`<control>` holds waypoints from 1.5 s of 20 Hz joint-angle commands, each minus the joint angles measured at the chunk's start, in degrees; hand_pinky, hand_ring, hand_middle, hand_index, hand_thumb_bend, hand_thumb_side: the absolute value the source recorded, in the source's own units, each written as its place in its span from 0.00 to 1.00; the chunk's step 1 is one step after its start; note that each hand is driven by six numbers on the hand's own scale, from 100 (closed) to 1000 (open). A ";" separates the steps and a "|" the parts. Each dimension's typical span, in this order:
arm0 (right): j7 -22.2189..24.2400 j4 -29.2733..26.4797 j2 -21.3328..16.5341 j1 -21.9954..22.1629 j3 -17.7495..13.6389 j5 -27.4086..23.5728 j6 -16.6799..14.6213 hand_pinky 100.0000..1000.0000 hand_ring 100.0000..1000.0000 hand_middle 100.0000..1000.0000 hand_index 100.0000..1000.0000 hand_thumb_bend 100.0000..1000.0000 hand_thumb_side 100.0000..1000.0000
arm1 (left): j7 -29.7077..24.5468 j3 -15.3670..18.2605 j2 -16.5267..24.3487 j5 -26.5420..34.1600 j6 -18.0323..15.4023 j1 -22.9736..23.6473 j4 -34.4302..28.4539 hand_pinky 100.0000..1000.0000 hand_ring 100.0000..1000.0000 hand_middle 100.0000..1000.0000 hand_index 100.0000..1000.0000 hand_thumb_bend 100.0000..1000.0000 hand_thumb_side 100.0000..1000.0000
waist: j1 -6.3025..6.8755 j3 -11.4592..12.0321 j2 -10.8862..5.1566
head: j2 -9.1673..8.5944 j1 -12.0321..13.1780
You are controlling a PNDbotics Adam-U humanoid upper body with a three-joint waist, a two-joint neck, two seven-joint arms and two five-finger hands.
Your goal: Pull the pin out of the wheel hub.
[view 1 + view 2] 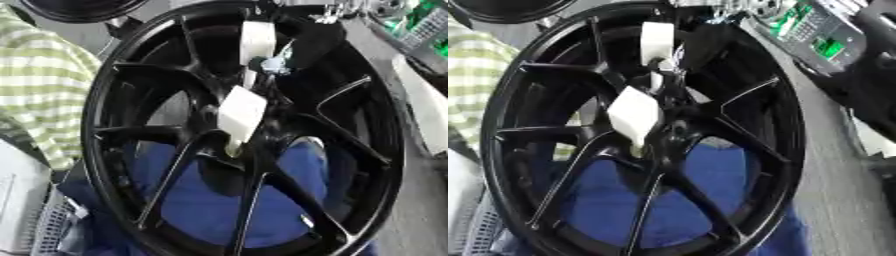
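The pin (239, 116), a whitish block with a thin stem, sits at the middle of the frame, poking into the black wheel hub (131, 150) that fills nearly everything. My right robot hand (306, 42) comes in from the upper right, but honestly I can't tell how its fingers sit. Blue cloth (201, 200) shows through the lower spokes, and a striped green sleeve (39, 90) is at the left edge.

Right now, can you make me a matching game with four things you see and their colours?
Things:
1. wheel
2. cloth behind the spokes
3. striped fabric at the left
4. block by the wheel's middle

Colours:
A. blue
B. white
C. black
D. green and white

Pairs: 1-C, 2-A, 3-D, 4-B
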 commanded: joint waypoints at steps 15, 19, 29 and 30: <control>-5.01 -2.86 -1.78 -1.04 -2.44 -7.83 5.22 0.73 0.61 0.38 0.52 0.00 0.18 | -0.18 0.41 0.96 -0.12 -0.14 0.03 -0.39 0.68 0.52 0.54 0.70 0.40 0.54 | 0.15 -0.32 -2.32 | 0.28 0.24; -6.38 -4.83 -2.73 -0.62 -3.40 -9.08 5.60 0.73 0.60 0.35 0.49 0.00 0.12 | -0.19 0.45 0.98 -0.17 -0.18 0.08 -0.37 0.68 0.52 0.54 0.70 0.40 0.54 | 0.21 -0.51 -2.93 | 0.42 0.30; -8.58 -8.39 -5.13 1.47 -6.05 -12.18 7.05 0.72 0.58 0.29 0.45 0.00 0.05 | -0.25 0.52 1.09 -0.28 -0.26 0.20 -0.19 0.68 0.53 0.54 0.70 0.39 0.54 | 0.64 -0.69 -4.88 | 0.79 0.41; -9.26 -8.86 -5.67 1.99 -6.92 -12.82 7.20 0.72 0.58 0.29 0.45 0.00 0.04 | -0.26 0.54 1.10 -0.29 -0.28 0.22 -0.18 0.68 0.53 0.54 0.70 0.39 0.54 | 0.70 -0.70 -5.08 | 0.82 0.45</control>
